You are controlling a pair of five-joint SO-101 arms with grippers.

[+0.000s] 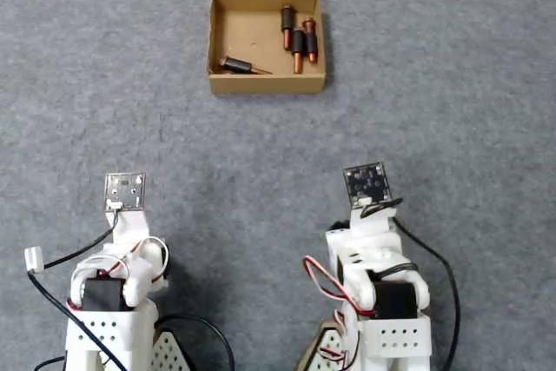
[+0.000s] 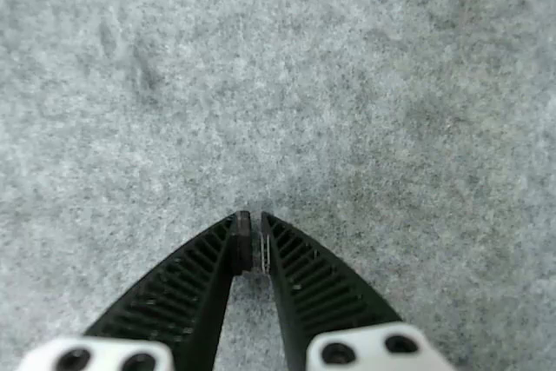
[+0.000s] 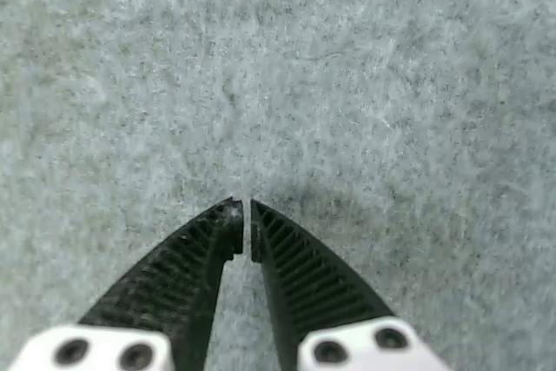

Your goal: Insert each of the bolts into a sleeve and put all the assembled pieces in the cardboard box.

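Note:
The cardboard box point(image 1: 217, 36) stands at the far middle of the table. Inside it lie several assembled pieces, black sleeves with copper bolts: three close together on its right side point(image 1: 299, 39) and one lying alone at its near left point(image 1: 239, 65). Both arms sit folded at the near edge, well away from the box. My left gripper point(image 2: 253, 242) is shut with nothing in it, pointing down at bare grey felt. My right gripper point(image 3: 243, 230) is likewise shut and empty above the felt.
Grey felt point(image 1: 452, 102) covers the whole table. The left arm's base point(image 1: 109, 301) and the right arm's base point(image 1: 382, 293) stand at the near edge with loose cables around them. Wooden furniture shows beyond the far edge.

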